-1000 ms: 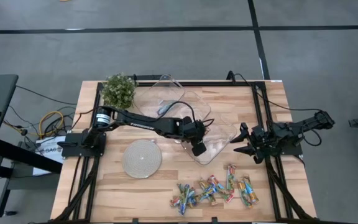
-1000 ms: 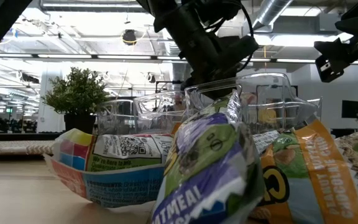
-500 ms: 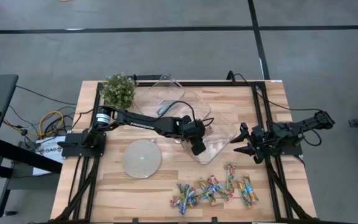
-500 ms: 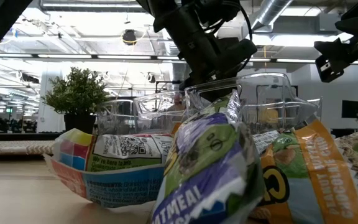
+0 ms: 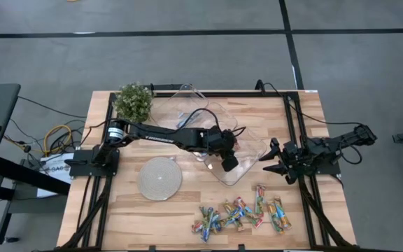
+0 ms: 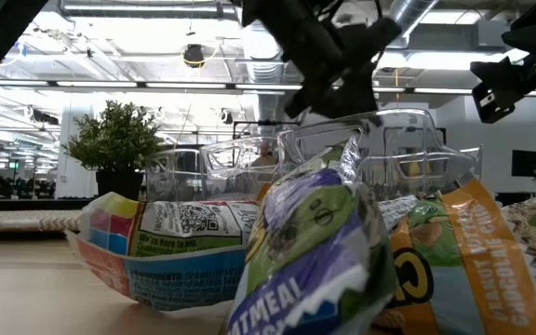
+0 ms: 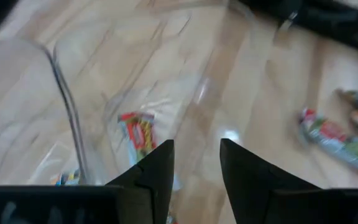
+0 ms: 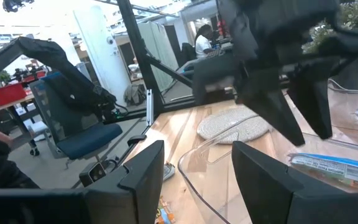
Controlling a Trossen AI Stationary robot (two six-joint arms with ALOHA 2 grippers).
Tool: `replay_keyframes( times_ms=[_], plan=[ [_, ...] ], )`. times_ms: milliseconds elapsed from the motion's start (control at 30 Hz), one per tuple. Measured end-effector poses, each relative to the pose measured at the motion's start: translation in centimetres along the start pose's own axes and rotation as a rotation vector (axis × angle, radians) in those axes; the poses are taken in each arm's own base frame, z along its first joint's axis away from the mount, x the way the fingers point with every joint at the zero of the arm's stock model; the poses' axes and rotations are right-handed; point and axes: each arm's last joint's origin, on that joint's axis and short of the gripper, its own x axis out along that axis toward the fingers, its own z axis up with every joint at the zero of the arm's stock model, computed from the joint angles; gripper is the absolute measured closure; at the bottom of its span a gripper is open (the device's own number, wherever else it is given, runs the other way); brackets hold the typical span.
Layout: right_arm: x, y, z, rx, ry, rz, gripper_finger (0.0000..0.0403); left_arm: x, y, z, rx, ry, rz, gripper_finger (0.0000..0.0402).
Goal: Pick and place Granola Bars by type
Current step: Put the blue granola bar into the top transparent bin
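Several wrapped Granola Bars point(image 5: 242, 214) lie in a heap near the table's front edge; they fill the foreground of the low view point(image 6: 324, 251). My left gripper point(image 5: 228, 163) hangs open over a clear tray point(image 5: 247, 168) at mid-table, holding nothing. Below its fingers point(image 7: 196, 168) a red multicoloured bar point(image 7: 138, 132) lies flat on the tray's floor. A blue-and-white bar point(image 8: 339, 165) also lies in a clear tray. My right gripper point(image 5: 271, 165) waits open at the table's right, level, pointing toward the tray point(image 8: 194, 180).
More clear trays point(image 5: 187, 105) stand toward the far edge. A round woven grey disc point(image 5: 160, 178) lies left of the tray, and a small potted plant point(image 5: 133, 102) stands at the far left corner. Bare wood lies between the tray and the heap of bars.
My left gripper has risen above the clear tray and drifted slightly toward the table's right edge. The right arm has kept still.
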Motion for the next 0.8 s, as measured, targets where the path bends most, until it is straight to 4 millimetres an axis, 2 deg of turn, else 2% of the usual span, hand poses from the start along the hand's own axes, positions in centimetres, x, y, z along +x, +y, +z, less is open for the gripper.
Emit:
replay_keyframes(
  times_ms=[267,500,667,800],
  plan=[
    [0.0,0.0,0.0,0.000,0.000,0.000,0.0219,-2.3,-2.5,2.5,0.002,-0.084,-0.106,0.0281],
    [0.0,0.0,0.0,0.000,0.000,0.000,0.0219,-4.4,-5.7,3.8,0.084,-0.163,-0.340,0.0281],
    [0.0,0.0,0.0,0.000,0.000,0.000,0.0219,-5.5,-8.3,3.3,0.217,-0.181,-0.549,0.0281],
    [0.0,0.0,0.0,0.000,0.000,0.000,0.0219,-6.0,-9.6,2.8,0.276,-0.195,-0.587,0.0281]
  ],
)
